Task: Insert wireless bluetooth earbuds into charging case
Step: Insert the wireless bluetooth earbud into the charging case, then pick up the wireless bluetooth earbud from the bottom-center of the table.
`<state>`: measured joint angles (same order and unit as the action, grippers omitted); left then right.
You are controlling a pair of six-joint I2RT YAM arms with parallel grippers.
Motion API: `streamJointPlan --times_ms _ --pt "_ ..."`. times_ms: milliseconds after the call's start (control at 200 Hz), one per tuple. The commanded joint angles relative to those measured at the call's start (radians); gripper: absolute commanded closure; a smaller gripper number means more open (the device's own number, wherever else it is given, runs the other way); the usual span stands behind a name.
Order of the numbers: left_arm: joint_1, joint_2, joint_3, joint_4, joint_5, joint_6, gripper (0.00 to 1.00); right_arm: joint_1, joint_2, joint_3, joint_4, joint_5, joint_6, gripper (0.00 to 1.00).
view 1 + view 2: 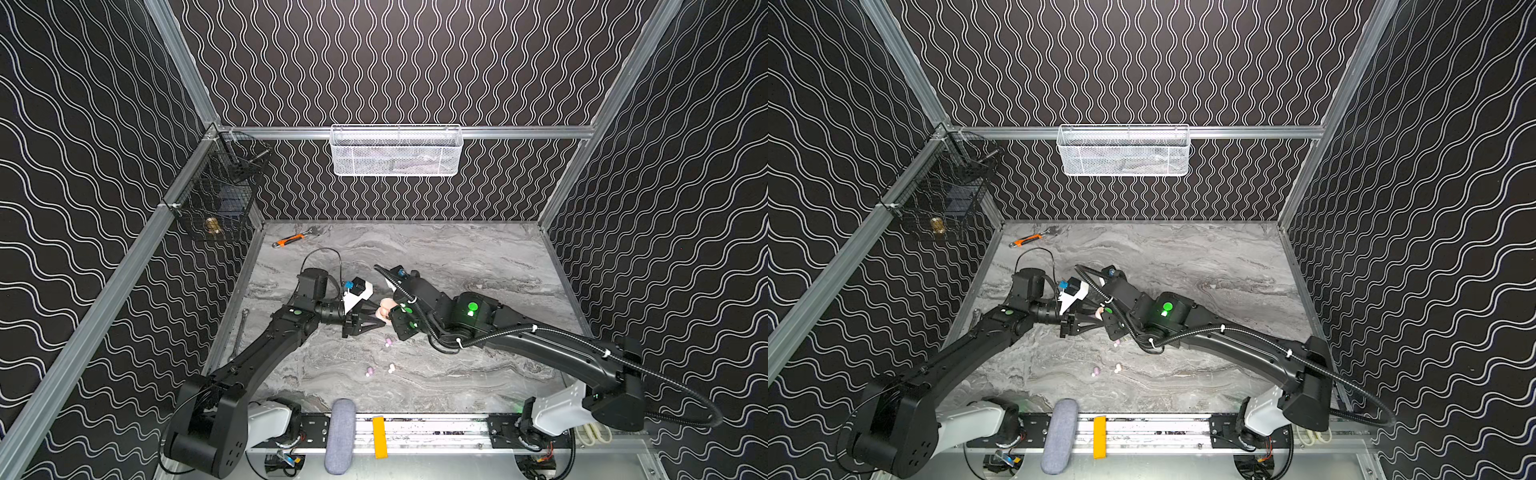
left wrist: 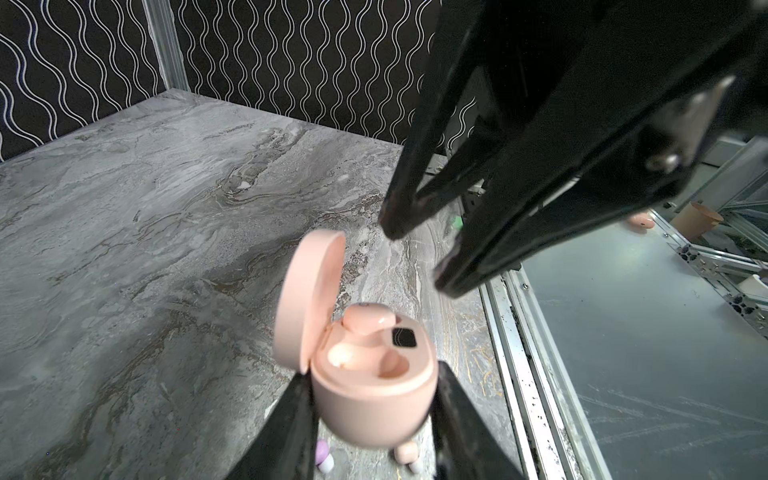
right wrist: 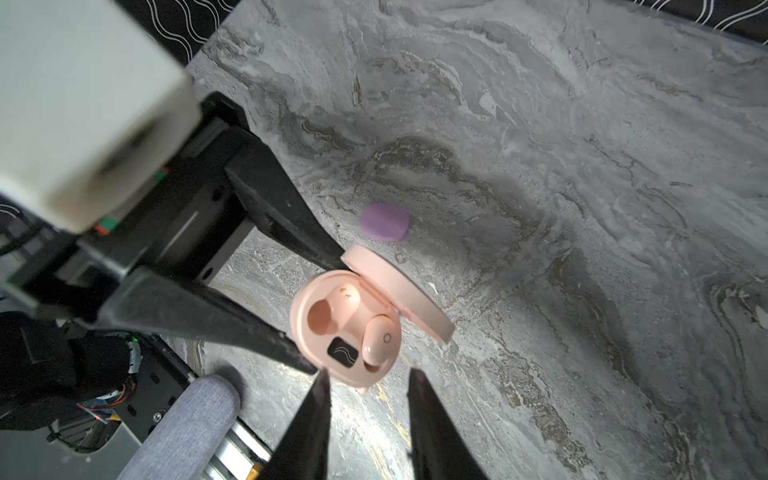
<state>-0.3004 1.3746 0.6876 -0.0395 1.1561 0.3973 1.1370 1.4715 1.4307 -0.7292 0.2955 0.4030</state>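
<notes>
Left gripper (image 2: 374, 370) is clamped on the pink case (image 2: 370, 405), one finger on each side of the body. Case looks lifted clear of the table (image 1: 457, 257). Lid (image 2: 307, 299) is hinged open and stands roughly upright. One peach-pink bud (image 3: 376, 338) sits in a well next to a small black screen (image 3: 343, 352); second well (image 3: 322, 318) is empty. Right gripper (image 3: 369, 374) hangs just beside the open top of the case, jaws parted, nothing between them, not touching the seated bud. Three loose buds lie on the table in a top view, all nearer the robot bases than the case: lilac bud (image 1: 388, 343) close under the grippers, then second lilac bud (image 1: 369, 371) and cream bud (image 1: 391, 368) near each other farther forward. Left wrist view shows two buds under the held case, blurred. Lilac case (image 3: 384, 222) lies flat on the table near the pink one; closed as far as I can tell. Orange-handled wrench (image 1: 291, 240) lies at the far left corner, well apart. White mesh basket (image 1: 395, 151) hangs on the back wall.
</notes>
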Motion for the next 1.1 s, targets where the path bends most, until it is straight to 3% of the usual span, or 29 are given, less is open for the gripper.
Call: streamJointPlan --times_ms 0,210,496,781,1096 --pt "0.000 0.004 0.000 0.038 0.004 0.006 0.75 -0.002 -0.030 -0.012 -0.017 0.012 0.018 0.64" --pt "0.000 0.015 -0.005 0.073 -0.006 -0.021 0.75 -0.011 -0.117 -0.106 0.005 0.030 0.085 0.62" --pt "0.002 0.006 -0.026 0.154 -0.066 -0.074 0.75 -0.082 -0.226 -0.380 0.155 -0.090 0.222 0.67" --pt "0.012 0.010 -0.038 0.232 -0.105 -0.112 0.75 -0.085 -0.187 -0.601 0.394 -0.265 0.317 0.74" --pt "0.025 0.001 -0.066 0.317 -0.121 -0.152 0.73 -0.088 -0.093 -0.728 0.658 -0.432 0.385 0.72"
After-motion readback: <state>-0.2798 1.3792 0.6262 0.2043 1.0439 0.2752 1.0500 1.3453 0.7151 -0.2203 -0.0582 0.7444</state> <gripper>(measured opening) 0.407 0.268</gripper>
